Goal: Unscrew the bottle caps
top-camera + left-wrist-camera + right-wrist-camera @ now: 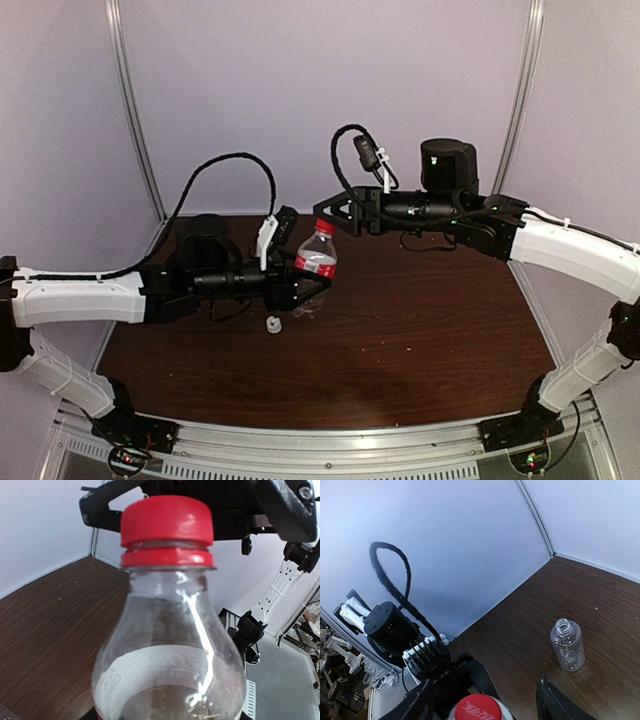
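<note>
At centre left of the top view, the left claw (303,280) was clenched on the red-labelled bottle (317,258), which stood upright with its neck up. The label's writing was unreadable. The white cap (272,323) lay on the bench (420,330) just below. The red cap (166,520) sat screwed on and bore white script. The right claw (328,210) was spread astride it. The plain bottle (567,645) stood upright, uncapped and empty.

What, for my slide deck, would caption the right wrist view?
Right gripper, fingers open, hovers over the labelled bottle's red cap; an uncapped clear bottle stands beyond.
</note>
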You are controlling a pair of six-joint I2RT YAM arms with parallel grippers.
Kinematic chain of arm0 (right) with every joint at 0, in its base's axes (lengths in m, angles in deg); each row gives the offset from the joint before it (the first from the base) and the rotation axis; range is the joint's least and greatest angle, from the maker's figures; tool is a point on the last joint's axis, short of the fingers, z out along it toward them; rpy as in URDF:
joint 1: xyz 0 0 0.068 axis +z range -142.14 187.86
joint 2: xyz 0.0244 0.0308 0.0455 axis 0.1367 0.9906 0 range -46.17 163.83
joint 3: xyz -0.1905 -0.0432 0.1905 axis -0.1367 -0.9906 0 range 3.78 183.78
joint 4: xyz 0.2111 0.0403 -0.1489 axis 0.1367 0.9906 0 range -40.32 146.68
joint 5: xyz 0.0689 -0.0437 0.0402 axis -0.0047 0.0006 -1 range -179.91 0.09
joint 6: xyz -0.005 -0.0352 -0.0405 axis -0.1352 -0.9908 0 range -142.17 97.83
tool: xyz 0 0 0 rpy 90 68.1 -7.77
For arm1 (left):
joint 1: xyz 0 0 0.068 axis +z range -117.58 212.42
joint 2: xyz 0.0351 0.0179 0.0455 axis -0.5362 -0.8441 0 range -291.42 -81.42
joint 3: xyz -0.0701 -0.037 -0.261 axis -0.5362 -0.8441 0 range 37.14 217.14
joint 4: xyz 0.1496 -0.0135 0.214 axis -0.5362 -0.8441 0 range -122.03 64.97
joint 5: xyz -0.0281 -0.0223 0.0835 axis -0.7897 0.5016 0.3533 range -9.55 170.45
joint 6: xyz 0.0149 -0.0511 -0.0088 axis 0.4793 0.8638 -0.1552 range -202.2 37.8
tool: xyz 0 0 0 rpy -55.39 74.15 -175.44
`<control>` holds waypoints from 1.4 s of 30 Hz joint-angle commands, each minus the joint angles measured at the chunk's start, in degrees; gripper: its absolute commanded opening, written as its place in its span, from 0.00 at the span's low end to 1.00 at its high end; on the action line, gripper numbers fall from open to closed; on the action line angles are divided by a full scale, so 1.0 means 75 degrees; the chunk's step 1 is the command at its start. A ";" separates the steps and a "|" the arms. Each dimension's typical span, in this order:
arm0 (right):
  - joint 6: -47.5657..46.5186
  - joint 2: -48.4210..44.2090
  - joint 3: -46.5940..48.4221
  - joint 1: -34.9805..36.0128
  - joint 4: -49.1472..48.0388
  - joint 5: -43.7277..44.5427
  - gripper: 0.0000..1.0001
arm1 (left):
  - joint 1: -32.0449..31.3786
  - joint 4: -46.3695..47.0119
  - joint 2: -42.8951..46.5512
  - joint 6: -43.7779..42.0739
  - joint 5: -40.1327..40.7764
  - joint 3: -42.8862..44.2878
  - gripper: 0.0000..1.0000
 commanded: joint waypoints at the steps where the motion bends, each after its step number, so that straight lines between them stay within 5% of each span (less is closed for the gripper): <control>1: 0.0035 0.0100 0.0248 0.0064 0.0093 -0.0085 0.66 | -0.0043 0.0438 -0.0036 0.0028 0.0122 0.0165 0.43; 10: 0.0122 0.0179 -0.0026 0.0074 -0.0068 -0.0065 0.62 | -0.0043 0.0351 0.0008 -0.0130 0.0176 0.0099 0.43; 30: -0.0135 0.0274 -0.0197 0.0060 -0.0564 -0.0686 0.22 | -0.0045 0.0283 0.0151 -0.0338 0.0323 -0.0016 0.43; 42: -0.2120 0.0615 0.0100 -0.0256 -0.0842 -0.3927 0.20 | -0.0041 0.1555 0.0450 -0.0004 -0.2257 -0.0471 0.44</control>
